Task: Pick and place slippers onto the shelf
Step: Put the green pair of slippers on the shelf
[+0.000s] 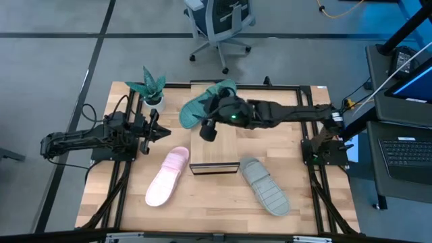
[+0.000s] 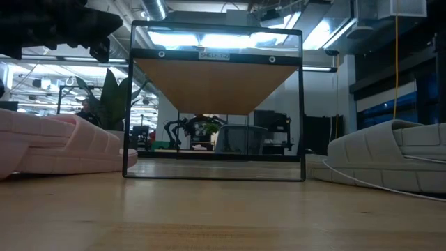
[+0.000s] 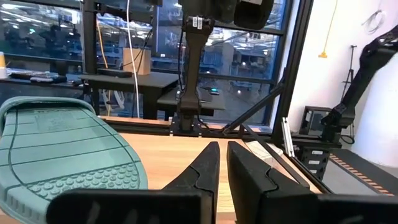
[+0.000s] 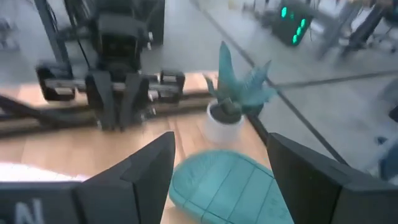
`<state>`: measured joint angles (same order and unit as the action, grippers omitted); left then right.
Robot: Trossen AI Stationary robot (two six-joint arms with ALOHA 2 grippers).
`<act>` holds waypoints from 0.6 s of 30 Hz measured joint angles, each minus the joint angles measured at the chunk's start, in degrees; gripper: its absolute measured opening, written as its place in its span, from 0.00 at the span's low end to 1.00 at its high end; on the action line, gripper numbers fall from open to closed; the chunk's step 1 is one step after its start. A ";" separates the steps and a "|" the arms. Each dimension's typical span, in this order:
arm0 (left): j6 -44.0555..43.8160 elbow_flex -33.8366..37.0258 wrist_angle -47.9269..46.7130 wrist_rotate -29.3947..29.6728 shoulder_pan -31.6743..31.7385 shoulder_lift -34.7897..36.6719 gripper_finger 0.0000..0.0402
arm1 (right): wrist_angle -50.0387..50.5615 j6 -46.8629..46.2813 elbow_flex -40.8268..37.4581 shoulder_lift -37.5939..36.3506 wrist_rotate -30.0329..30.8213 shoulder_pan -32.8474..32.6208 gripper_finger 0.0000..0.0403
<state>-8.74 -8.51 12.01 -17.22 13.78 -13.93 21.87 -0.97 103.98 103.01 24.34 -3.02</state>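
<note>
Slippers are scattered over my wooden tabletop (image 1: 223,202): the teal slipper (image 1: 202,106) at the far side, sole down, partly under my right arm; the pink slipper (image 1: 168,177) near the front, left of the shelf (image 1: 214,152); the grey slipper (image 1: 265,186) to the shelf's right. Only the pink and grey ones rest on the table, none on the shelf, which sits mid-table with its dark front edge toward the near side.

My right pincer (image 4: 221,171) holds the teal slipper up by its end, fingers spread wide with the ribbed teal sole between them, gripping nothing. My left pincer (image 3: 222,165) waits at the left side of the table, fingers nearly together with only a thin gap, holding nothing; the teal sole shows close beside it in my left wrist view.

A small potted plant (image 1: 152,88) in a white pot stands at the far left corner. A black frame borders the table. Beyond it lies grey floor with an office chair (image 1: 219,23), and a desk with a laptop (image 1: 405,155) stands to the right. The low view looks under the shelf toward a bright workshop.
</note>
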 joint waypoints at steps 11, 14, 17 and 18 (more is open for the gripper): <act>-0.19 -0.46 1.36 0.34 0.00 -1.62 0.06 | -30.40 4.26 -35.28 -22.17 -7.04 -0.91 0.63; 0.04 -4.16 0.82 0.89 0.00 -5.72 0.06 | -30.62 4.66 -40.56 -25.89 -8.42 -1.08 0.63; 1.79 -8.63 0.11 1.03 0.00 -12.83 0.06 | -31.20 4.58 -44.68 -28.95 -8.59 -1.10 0.63; 2.66 -10.40 -0.09 1.03 0.00 -15.37 0.06 | -31.22 4.70 -45.76 -29.62 -8.58 -1.06 0.63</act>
<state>-6.08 -18.91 11.91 -16.19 13.78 -29.30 -9.35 3.72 58.22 73.39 15.76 -4.08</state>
